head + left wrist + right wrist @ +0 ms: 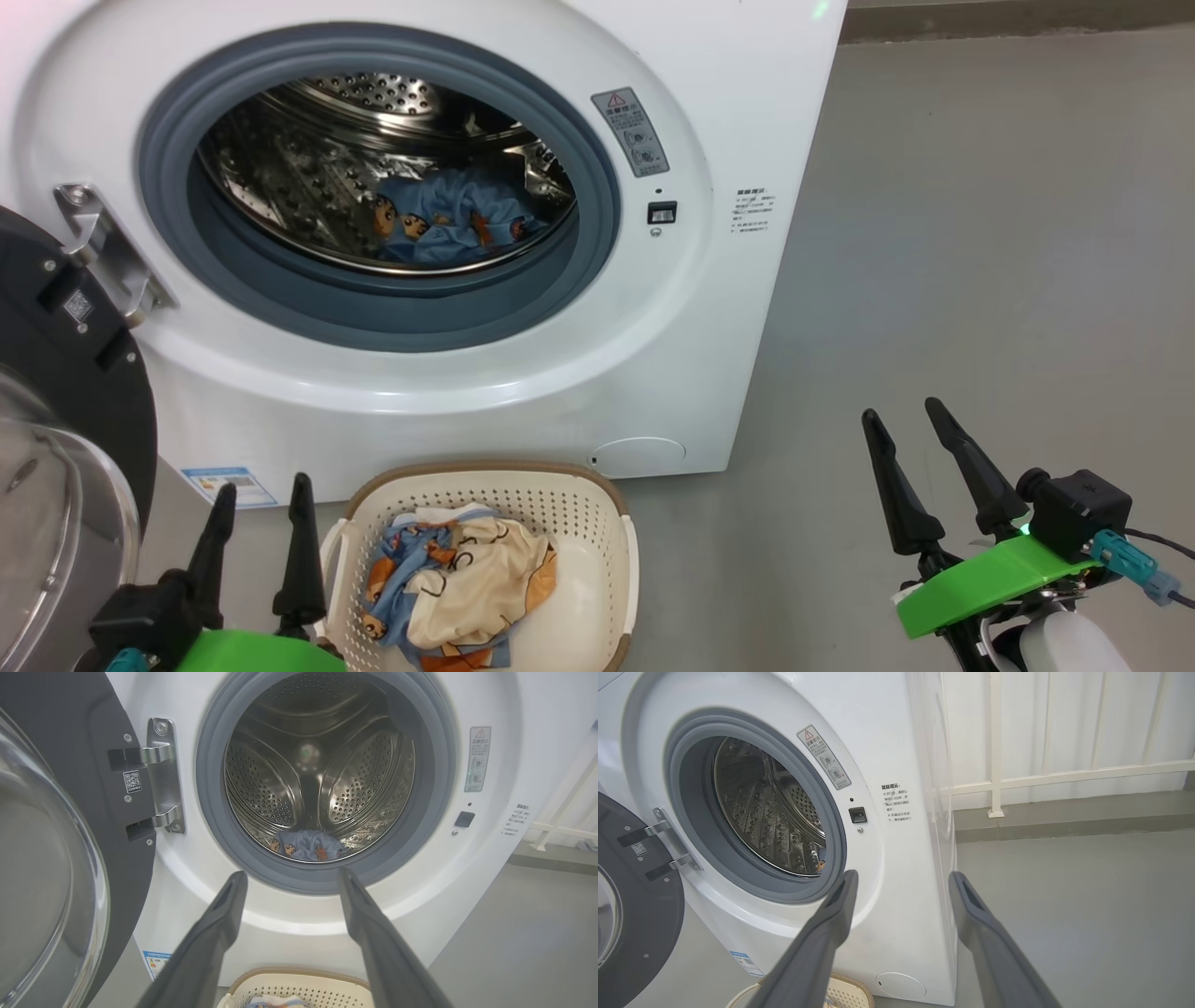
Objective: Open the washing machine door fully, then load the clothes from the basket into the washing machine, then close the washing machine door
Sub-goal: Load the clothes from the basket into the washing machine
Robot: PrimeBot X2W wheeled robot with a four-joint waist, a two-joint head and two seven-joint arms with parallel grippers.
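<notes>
The white washing machine [709,280] stands with its round black door [65,373] swung wide open to the left on its metal hinge [103,247]. One light-blue printed piece of the clothes [448,224] lies inside the steel drum. On the floor in front sits the cream basket [597,523], holding blue and cream clothes [462,579]. My left gripper [263,499] is open and empty just left of the basket. Over bare floor to the right, my right gripper [901,420] hangs open and empty too. The left wrist view looks between open fingers [224,914] into the drum [322,784].
Grey floor [980,233] stretches right of the machine. A white railing [994,784] and wall stand behind the machine's right side. The open door's glass bowl [42,882] bulges close beside my left arm.
</notes>
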